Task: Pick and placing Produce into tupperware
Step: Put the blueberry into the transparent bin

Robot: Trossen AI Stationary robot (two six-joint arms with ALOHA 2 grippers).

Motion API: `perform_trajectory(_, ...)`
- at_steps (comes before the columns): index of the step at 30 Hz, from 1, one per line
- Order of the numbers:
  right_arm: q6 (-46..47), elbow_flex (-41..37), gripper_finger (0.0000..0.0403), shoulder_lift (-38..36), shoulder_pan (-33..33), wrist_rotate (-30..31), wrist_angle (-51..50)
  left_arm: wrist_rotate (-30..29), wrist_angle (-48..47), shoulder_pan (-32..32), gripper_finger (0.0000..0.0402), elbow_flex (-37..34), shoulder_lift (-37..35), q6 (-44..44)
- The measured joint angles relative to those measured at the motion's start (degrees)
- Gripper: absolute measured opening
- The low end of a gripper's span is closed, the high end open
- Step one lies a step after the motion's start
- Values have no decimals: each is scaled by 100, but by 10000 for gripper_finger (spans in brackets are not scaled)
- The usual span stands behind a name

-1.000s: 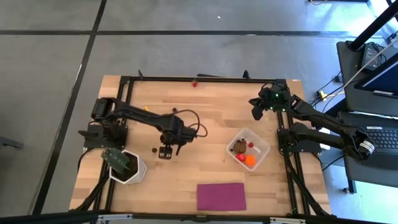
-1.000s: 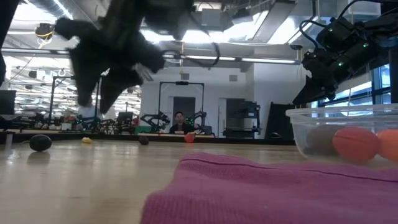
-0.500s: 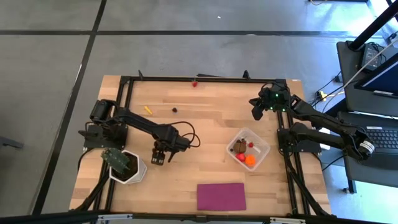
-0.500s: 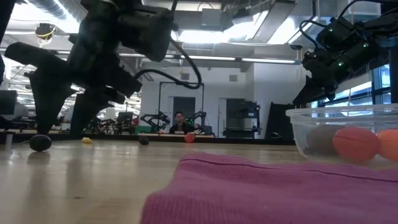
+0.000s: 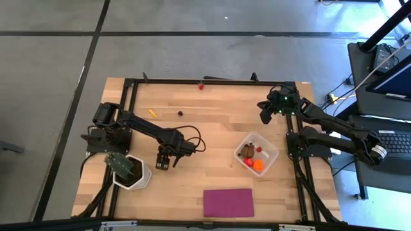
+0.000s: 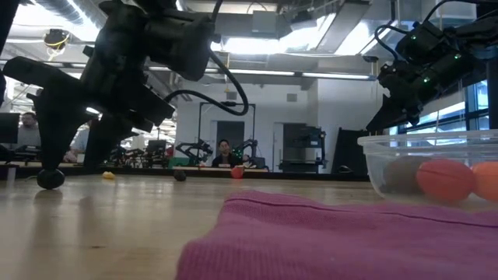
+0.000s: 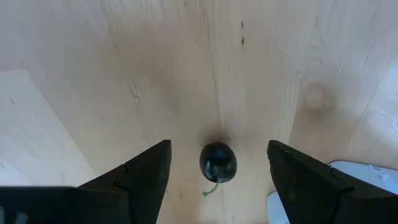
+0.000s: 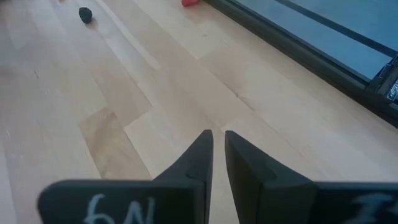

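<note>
I am holding my left claw (image 7: 217, 171) wide over the counter (image 7: 186, 74), straddling a dark berry (image 7: 217, 162) lying dead centre, not yet touching.

Berry (image 7: 217, 162) on table between left jaws, tupperware (image 5: 270, 149) well right, pot (image 5: 142, 176) beside

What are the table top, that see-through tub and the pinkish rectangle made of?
Table top: pale wood, matte, showing grain and plank seams. Tub: clear plastic by the look, since the fruit inside shows through its wall. Pinkish rectangle: probably soft cloth or felt; its edge looks fuzzy and lumpy.
</note>
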Motion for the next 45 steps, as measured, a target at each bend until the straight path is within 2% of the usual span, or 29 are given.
perform_trajectory(9, -2, 0, 46, 0, 1, 0, 0, 0, 4, 0, 259, -11, 0, 2)
perform_trajectory(19, -125, 0, 46, 0, 1, 2, -4, 160, 114, -9, 259, -549, 0, -150)
perform_trajectory(36, -129, 0, 46, 0, -1, 0, -4, 146, 512, -9, 258, -734, -28, -156)
perform_trajectory(40, -124, 0, 46, 0, 1, 0, -4, 131, 527, -9, 245, -738, -26, -164)
perform_trajectory(45, -118, 0, 46, 0, 0, 0, -4, 90, 527, -9, 206, -745, -20, -164)
